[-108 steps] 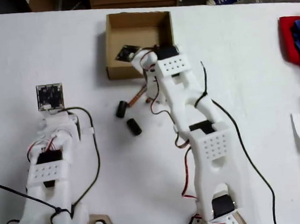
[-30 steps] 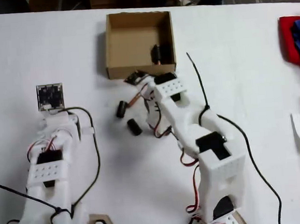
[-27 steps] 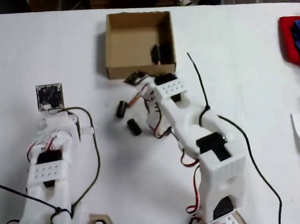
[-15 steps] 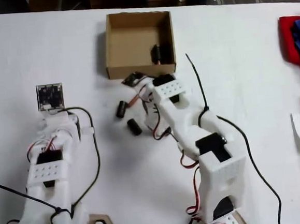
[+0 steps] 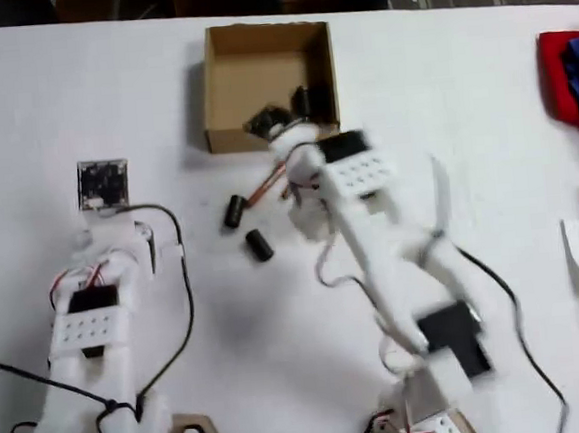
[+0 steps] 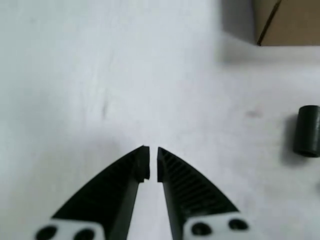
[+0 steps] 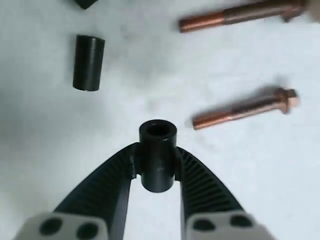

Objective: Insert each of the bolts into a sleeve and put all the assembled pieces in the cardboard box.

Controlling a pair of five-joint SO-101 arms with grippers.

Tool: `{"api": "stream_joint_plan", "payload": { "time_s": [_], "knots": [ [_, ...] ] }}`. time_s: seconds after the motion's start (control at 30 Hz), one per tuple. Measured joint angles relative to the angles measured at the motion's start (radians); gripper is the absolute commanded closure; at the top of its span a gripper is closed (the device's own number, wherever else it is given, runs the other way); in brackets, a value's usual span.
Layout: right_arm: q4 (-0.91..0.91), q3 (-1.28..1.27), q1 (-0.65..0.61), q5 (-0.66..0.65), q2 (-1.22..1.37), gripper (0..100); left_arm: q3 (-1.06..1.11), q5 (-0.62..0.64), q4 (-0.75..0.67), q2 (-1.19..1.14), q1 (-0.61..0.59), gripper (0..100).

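Note:
In the right wrist view my right gripper (image 7: 157,167) is shut on a black sleeve (image 7: 158,161) that stands upright with its bore showing. Past it lie a second black sleeve (image 7: 89,62) and two copper bolts (image 7: 245,112) (image 7: 240,17) on the white table. In the high view the right gripper (image 5: 270,124) is at the front wall of the cardboard box (image 5: 221,81); a dark piece (image 5: 301,102) lies inside the box. Two sleeves (image 5: 234,211) (image 5: 260,245) and a bolt (image 5: 262,189) lie in front of the box. My left gripper (image 6: 150,162) is shut and holds nothing.
The left arm (image 5: 87,323) is at the table's left, its gripper (image 5: 101,183) well left of the parts. A sleeve (image 6: 306,131) and a box corner (image 6: 287,22) show in the left wrist view. Red cloth (image 5: 570,64) lies at the right edge.
The right arm swung fast; its gripper went from beside the bolts up to the box's front wall. One second ago the dark piece lay in the box. The left arm shifted slightly.

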State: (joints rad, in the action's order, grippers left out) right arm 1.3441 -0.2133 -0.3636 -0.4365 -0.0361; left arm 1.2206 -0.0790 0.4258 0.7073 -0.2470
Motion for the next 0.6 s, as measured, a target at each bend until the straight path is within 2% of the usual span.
{"api": "stream_joint_plan", "payload": {
  "time_s": [0.2,0.33,0.4,0.5,0.6],
  "knots": [
    [-0.092,-0.272,0.275,0.051,-0.419,97.8,-0.256,-0.011,0.290,-0.061,0.184,94],
    [-0.213,-0.456,0.489,0.190,-0.491,97.8,-0.514,-0.005,0.468,-0.219,0.319,94],
    [-0.276,-0.523,0.569,0.267,-0.497,97.8,-0.649,0.040,0.540,-0.328,0.377,94],
    [-0.347,-0.588,0.617,0.364,-0.499,97.8,-0.845,0.132,0.623,-0.523,0.436,94],
    [-0.410,-0.634,0.623,0.407,-0.499,97.8,-1.031,0.189,0.686,-0.723,0.505,94]
  ]
}}
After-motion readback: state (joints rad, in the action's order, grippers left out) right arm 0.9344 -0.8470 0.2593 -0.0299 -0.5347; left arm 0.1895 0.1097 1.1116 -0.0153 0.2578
